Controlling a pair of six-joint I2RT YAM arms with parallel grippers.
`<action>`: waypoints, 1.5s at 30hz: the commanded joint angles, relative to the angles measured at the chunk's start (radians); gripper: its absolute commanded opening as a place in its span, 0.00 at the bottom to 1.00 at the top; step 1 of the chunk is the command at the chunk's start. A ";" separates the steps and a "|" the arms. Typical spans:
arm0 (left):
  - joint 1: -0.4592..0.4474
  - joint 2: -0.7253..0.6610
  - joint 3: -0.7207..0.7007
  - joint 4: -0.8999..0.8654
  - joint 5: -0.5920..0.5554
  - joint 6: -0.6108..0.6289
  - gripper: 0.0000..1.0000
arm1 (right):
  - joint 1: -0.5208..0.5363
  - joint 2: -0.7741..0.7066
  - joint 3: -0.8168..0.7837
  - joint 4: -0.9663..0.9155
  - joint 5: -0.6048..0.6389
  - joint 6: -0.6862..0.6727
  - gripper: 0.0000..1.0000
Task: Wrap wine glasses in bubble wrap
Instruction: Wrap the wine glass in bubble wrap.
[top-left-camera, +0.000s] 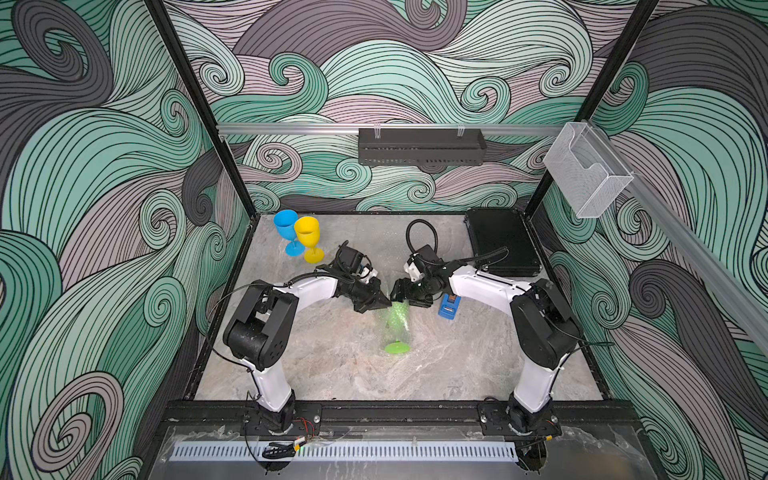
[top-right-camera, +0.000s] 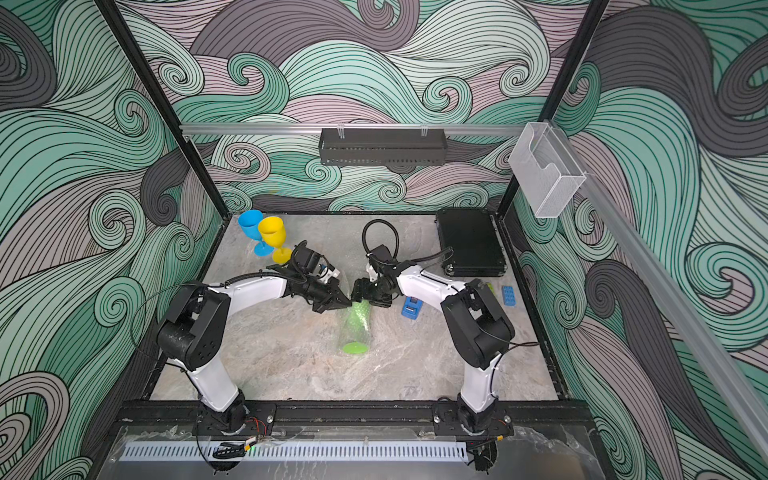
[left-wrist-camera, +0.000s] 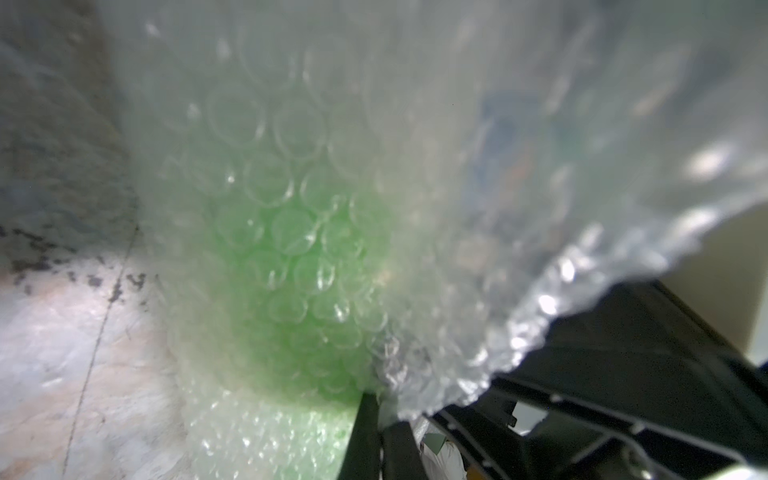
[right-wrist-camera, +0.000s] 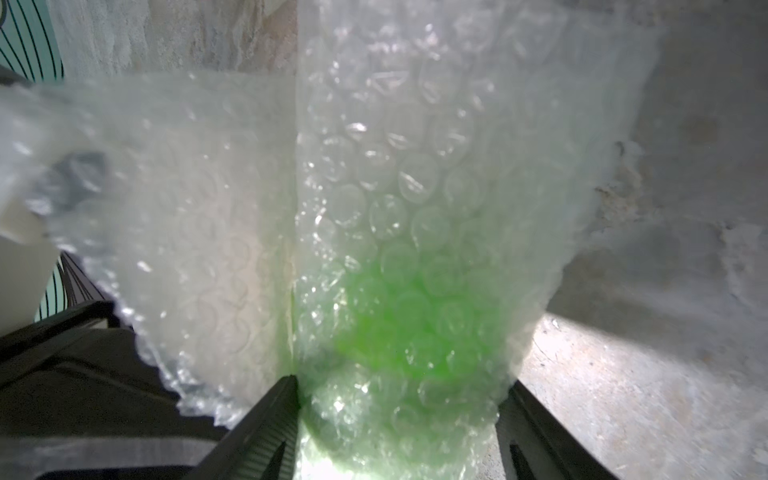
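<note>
A green wine glass (top-left-camera: 397, 347) lies on its side mid-table, foot toward the front, rolled in bubble wrap (top-left-camera: 394, 323). My left gripper (top-left-camera: 385, 306) sits at the bowl end, shut on a loose edge of the wrap; in the left wrist view its jaws (left-wrist-camera: 376, 415) pinch the sheet beside the green bowl (left-wrist-camera: 299, 266). My right gripper (top-left-camera: 398, 296) faces it from the other side. In the right wrist view its fingers (right-wrist-camera: 274, 415) stand wide apart, pressed against both sides of the wrapped bowl (right-wrist-camera: 407, 332). Blue (top-left-camera: 286, 230) and yellow (top-left-camera: 307, 237) wine glasses stand upright, bare, at the back left.
A blue tape dispenser (top-left-camera: 449, 306) lies just right of the right gripper. A black case (top-left-camera: 503, 245) fills the back right corner. A small blue piece (top-right-camera: 508, 296) rests by the right wall. A black basket (top-left-camera: 422, 145) and a clear holder (top-left-camera: 586, 174) hang on the rails.
</note>
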 joint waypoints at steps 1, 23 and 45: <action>-0.036 0.006 0.029 0.024 0.021 -0.003 0.00 | 0.026 0.034 -0.044 -0.057 0.017 0.002 0.74; -0.051 -0.027 0.006 0.079 0.078 -0.113 0.00 | 0.034 0.041 -0.054 -0.049 0.013 0.002 0.74; -0.051 0.073 0.052 -0.105 -0.124 0.082 0.13 | 0.023 -0.271 -0.142 -0.092 -0.003 0.028 0.78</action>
